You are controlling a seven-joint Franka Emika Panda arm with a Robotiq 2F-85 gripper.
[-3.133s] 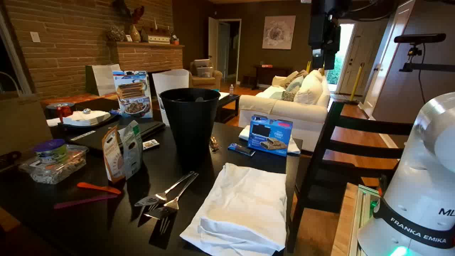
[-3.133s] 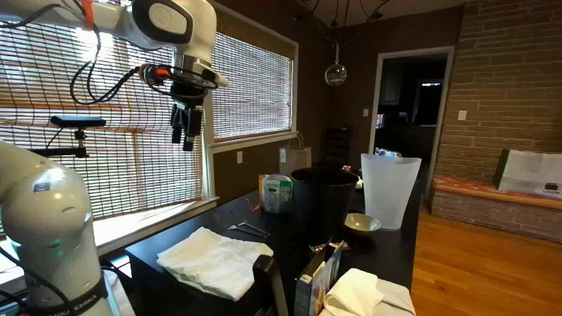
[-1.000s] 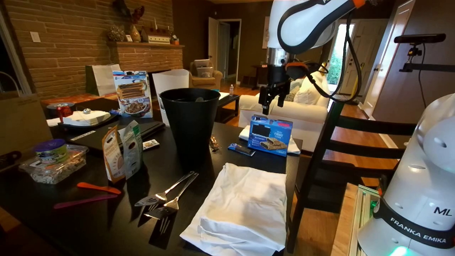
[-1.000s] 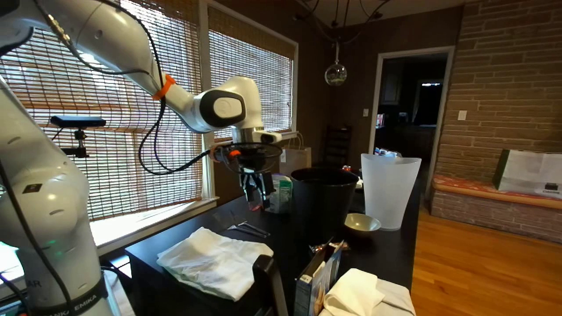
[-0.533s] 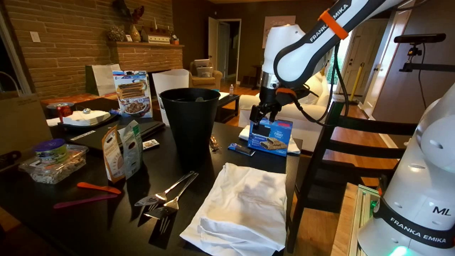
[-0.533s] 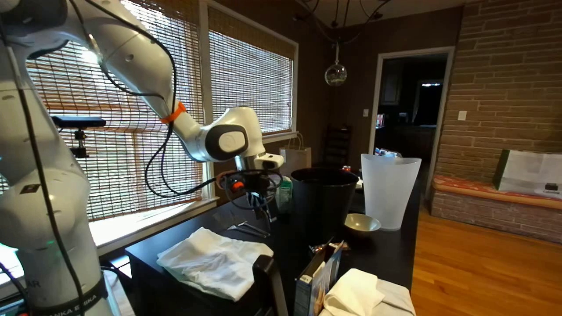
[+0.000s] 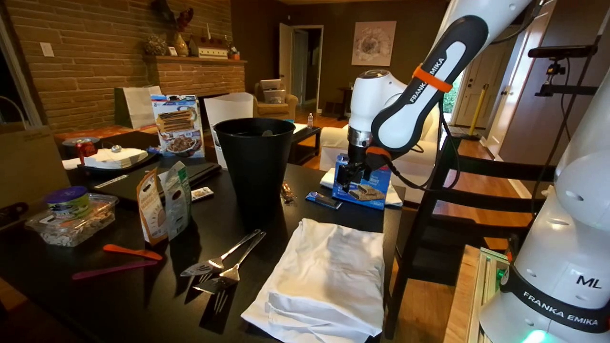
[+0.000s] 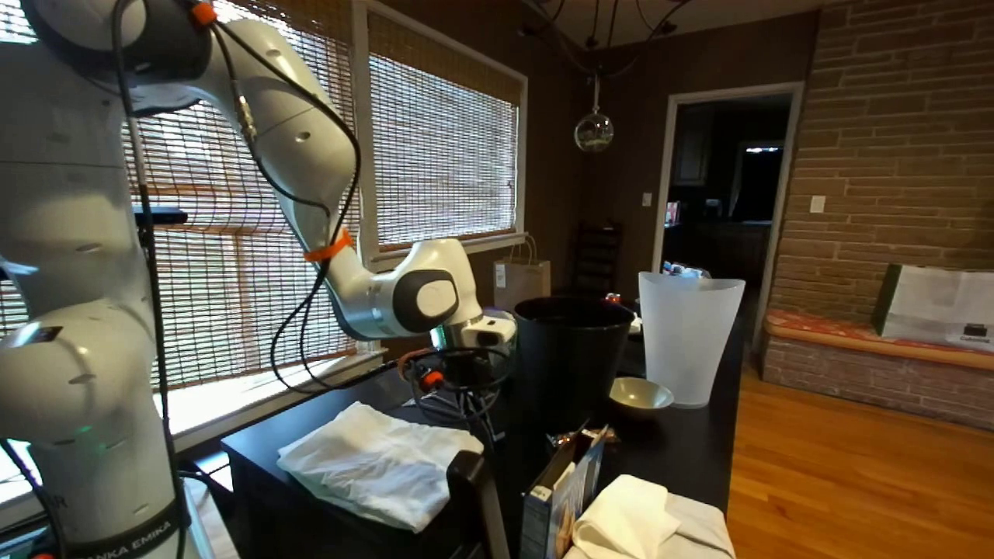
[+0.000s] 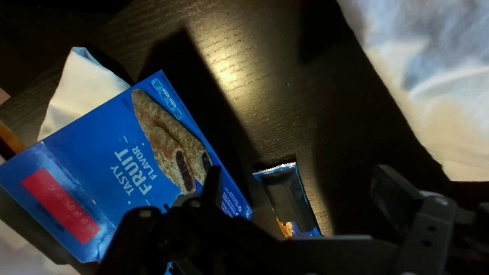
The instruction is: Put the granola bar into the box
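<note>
The granola bar (image 7: 324,200) lies flat on the dark table beside the blue box (image 7: 369,195) in an exterior view. In the wrist view the bar (image 9: 288,198) shows a dark and blue wrapper with a silvery end; its near end is hidden by the gripper. The box stands upright; it also shows in the wrist view (image 9: 95,152) and edge-on in an exterior view (image 8: 571,489), where its top looks open. My gripper (image 9: 300,187) is open and empty above the bar, one finger on each side in view. In an exterior view the gripper (image 7: 351,180) overlaps the box front.
A tall black bin (image 7: 252,166) stands to the left of the bar. A white cloth (image 7: 329,271) lies nearer that camera. A folded napkin (image 8: 629,516) is beside the box. A chair back (image 8: 477,501) rises at the table edge. Metal utensils (image 7: 231,271) lie on the table.
My gripper has come from high up down to just above the bar, in front of the box. The bar and box have not moved.
</note>
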